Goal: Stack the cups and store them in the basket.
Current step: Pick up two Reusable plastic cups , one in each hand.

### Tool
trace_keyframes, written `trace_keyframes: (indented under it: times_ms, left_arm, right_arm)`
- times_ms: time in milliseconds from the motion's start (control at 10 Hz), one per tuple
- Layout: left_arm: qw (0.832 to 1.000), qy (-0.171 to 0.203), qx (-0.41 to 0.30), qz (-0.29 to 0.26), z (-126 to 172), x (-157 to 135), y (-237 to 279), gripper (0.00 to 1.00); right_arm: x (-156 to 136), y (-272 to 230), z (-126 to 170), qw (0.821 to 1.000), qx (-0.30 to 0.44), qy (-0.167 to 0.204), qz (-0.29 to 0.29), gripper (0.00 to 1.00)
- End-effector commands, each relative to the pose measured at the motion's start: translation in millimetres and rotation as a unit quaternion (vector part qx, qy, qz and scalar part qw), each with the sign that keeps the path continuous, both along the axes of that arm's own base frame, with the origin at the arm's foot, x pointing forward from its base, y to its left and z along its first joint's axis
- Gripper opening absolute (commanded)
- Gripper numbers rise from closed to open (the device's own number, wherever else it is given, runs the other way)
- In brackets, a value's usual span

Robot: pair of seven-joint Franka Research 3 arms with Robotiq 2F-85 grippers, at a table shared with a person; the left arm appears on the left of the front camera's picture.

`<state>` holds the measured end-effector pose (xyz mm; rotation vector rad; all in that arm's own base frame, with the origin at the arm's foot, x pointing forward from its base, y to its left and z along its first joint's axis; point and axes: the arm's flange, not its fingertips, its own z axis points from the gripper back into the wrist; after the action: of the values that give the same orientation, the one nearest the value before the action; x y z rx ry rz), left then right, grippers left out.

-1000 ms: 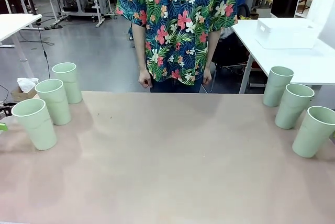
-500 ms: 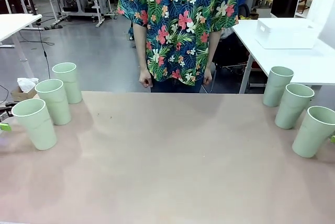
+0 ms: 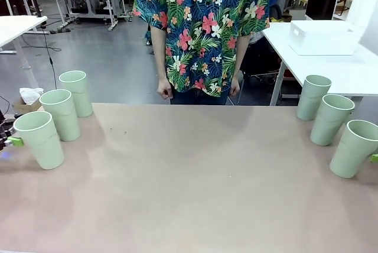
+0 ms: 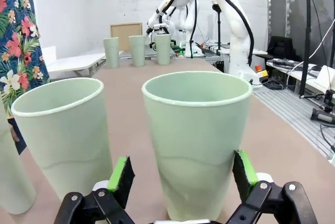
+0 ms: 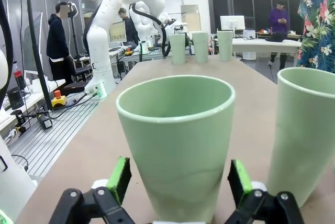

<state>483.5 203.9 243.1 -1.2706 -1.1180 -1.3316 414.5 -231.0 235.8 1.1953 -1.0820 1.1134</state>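
Three pale green cups stand in a row at the table's left, the nearest cup (image 3: 39, 139) at the edge. Three more stand at the right, with the nearest right cup (image 3: 354, 148). In the left wrist view my left gripper (image 4: 183, 179) is open with a cup (image 4: 196, 140) between its green pads, a gap showing on the left side. My right gripper (image 5: 179, 182) is open the same way around its cup (image 5: 175, 140). The white basket (image 3: 323, 37) sits on a side table at the far right.
A person in a flowered shirt (image 3: 201, 28) stands at the far edge, hands hanging down. The brown table (image 3: 195, 182) is bare across its middle. In each wrist view, a neighbouring cup (image 4: 63, 135) stands close beside the enclosed one.
A green pad of my left gripper has slid in from the left edge toward the nearest left cup. A green pad has come into sight by the nearest right cup. The cups have not moved.
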Motion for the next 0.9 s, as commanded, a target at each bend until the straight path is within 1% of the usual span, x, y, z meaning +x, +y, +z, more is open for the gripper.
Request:
trace_keyframes:
  times_ms: [0,500,800]
  left_arm:
    - [0.999,-0.036,0.003,0.002,-10,-23,-9,1.0]
    - [0.999,-0.024,0.029,-0.034,-17,-26,-11,1.0]
    - [0.998,-0.028,0.033,-0.039,-21,-28,-20,1.0]
  right_arm:
    - [-5,6,-4,1.0,-0.009,-0.015,0.006,1.0]
    - [-5,6,-6,1.0,-0.008,-0.012,0.001,1.0]
    - [-5,7,-8,1.0,-0.01,-0.01,0.002,1.0]
